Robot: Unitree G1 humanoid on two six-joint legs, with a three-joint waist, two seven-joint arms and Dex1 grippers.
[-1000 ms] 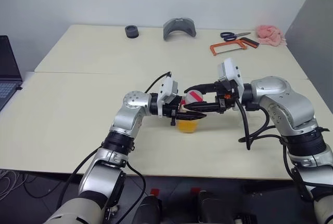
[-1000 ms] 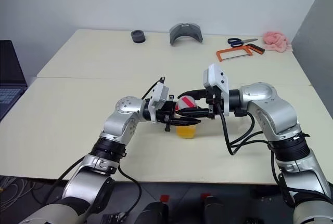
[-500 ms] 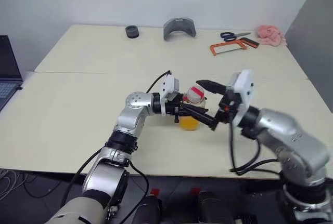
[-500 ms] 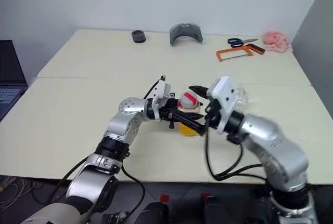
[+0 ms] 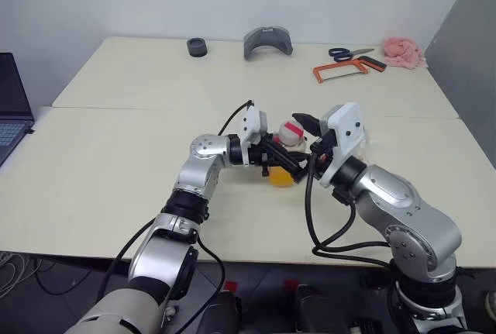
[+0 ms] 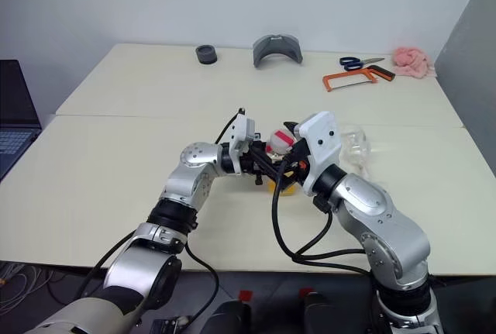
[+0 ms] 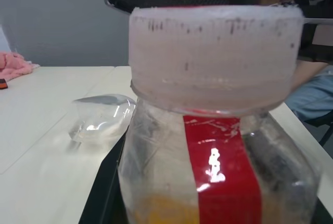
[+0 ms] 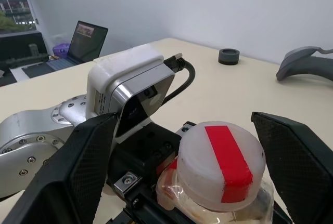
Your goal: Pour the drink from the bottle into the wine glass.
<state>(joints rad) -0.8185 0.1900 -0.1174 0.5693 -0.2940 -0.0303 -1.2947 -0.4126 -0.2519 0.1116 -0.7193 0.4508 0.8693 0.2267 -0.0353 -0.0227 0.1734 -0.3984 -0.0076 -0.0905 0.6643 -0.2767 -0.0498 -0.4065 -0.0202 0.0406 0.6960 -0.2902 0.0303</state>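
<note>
The left end effector (image 5: pixel 273 159) was clamped on the bottle (image 5: pixel 284 162), upright over the bench (image 5: pixel 116 163) with its cap (image 8: pixel 221 164) on. The right end effector (image 8: pixel 182 161) stood apart, its fingers either side of the cap. The wine glass (image 6: pixel 353 146) lay just beyond, seemingly tipped. Uncapping and pouring remained; no drink (image 5: pixel 280 178) had been poured.

Silver-jointed arms (image 5: pixel 203 165) (black cables looping) end in white camera housings (image 5: pixel 346 131).
</note>
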